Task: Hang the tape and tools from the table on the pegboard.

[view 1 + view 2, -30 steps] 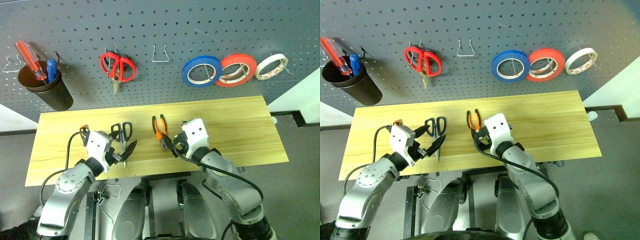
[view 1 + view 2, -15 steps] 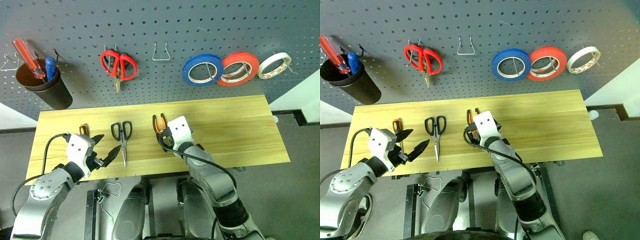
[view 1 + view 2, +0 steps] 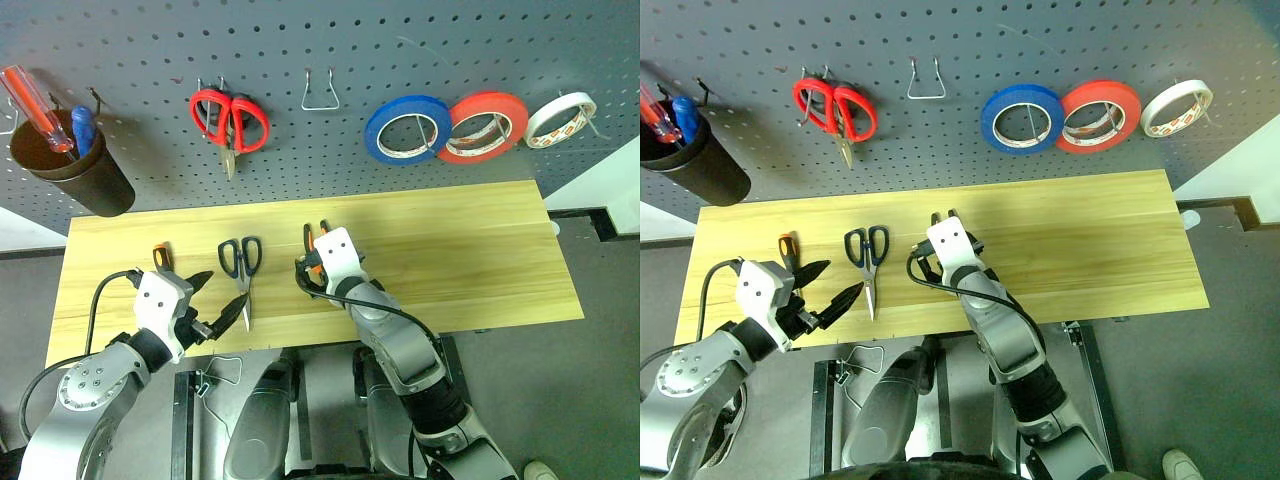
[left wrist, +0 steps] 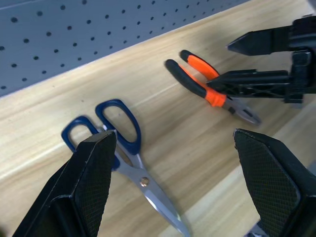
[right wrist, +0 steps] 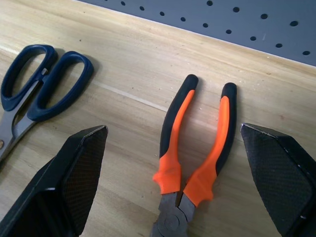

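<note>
Right gripper (image 5: 173, 163) now advanced over orange-and-black-handled pliers (image 5: 195, 148) mid-table, jaws released, straddling handles. Left gripper (image 3: 212, 305) withdrawn to near edge, released. Grasp pending.

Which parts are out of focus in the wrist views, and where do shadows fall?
Left wrist view: near fingers are soft, scissors sharp. Right wrist view: pliers crisp, casting a soft shadow on the table. Left eye view: tape shadows the pegboard.
</note>
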`<state>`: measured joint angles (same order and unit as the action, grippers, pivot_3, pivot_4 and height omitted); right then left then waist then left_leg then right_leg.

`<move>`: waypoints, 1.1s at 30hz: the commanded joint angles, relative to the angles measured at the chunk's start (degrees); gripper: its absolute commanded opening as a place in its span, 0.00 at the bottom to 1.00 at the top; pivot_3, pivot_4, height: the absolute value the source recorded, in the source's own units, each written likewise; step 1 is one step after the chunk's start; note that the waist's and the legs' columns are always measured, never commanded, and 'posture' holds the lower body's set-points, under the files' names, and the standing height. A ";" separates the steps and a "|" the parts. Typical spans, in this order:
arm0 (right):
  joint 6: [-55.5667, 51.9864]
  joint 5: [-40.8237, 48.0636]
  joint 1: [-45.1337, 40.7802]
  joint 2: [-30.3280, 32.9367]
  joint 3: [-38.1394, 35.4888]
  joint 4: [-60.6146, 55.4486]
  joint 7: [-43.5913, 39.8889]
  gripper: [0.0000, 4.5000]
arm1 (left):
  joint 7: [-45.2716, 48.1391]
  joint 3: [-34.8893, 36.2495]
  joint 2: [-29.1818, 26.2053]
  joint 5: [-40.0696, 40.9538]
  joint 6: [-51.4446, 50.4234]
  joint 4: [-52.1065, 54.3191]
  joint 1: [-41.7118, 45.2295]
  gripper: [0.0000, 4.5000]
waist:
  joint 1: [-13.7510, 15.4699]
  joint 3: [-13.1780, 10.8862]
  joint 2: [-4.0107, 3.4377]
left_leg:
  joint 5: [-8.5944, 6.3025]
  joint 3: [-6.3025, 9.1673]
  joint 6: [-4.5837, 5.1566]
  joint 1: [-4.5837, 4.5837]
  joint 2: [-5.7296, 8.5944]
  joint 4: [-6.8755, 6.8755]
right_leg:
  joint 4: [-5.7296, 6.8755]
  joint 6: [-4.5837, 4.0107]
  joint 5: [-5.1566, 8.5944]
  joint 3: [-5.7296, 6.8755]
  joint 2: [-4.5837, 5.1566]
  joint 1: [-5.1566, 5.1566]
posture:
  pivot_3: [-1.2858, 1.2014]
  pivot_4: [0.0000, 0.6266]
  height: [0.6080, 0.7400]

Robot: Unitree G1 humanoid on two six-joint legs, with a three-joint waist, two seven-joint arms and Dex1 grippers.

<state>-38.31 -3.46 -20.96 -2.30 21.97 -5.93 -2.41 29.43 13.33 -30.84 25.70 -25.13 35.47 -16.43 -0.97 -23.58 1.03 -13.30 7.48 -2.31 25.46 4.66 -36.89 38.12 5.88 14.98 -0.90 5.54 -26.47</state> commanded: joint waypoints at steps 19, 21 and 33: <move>0.22 -0.66 -5.27 -8.85 -3.44 4.76 2.89 0.99 | -2.02 1.23 1.44 0.93 -0.88 4.71 -3.16 0.88 | -0.03 -0.38 -0.10 | 0.00 -0.03 0.00 0.07 -0.02 0.07 | -0.04 0.00 0.01 -0.01 -0.01 -0.10 | 0.55 0.81 0.78; -1.34 -0.96 -5.58 -8.94 -3.45 4.62 3.23 0.99 | -2.09 1.24 1.43 0.95 -0.98 4.74 -3.15 0.88 | -0.13 -0.40 -0.13 | 0.00 -0.04 0.00 0.07 -0.02 0.09 | -0.04 0.00 0.01 -0.01 -0.01 -0.12 | 0.55 0.81 0.78; -7.09 -0.70 -8.78 -10.48 -3.26 4.45 4.60 0.99 | -2.77 0.52 1.76 0.99 -1.48 5.67 -3.55 0.88 | -0.14 -0.41 -0.12 | 0.03 -0.16 -0.04 0.07 -0.03 0.54 | -0.15 -0.04 0.03 -0.12 0.00 -0.30 | 0.55 0.80 0.78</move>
<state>-45.52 -4.44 -27.22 -8.44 17.80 0.29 1.95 26.97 13.26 -29.26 26.07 -26.59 38.61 -18.59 -1.10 -23.99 0.91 -13.27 7.31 -2.36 25.52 4.63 -36.30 37.96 5.84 15.01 -1.03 5.54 -26.78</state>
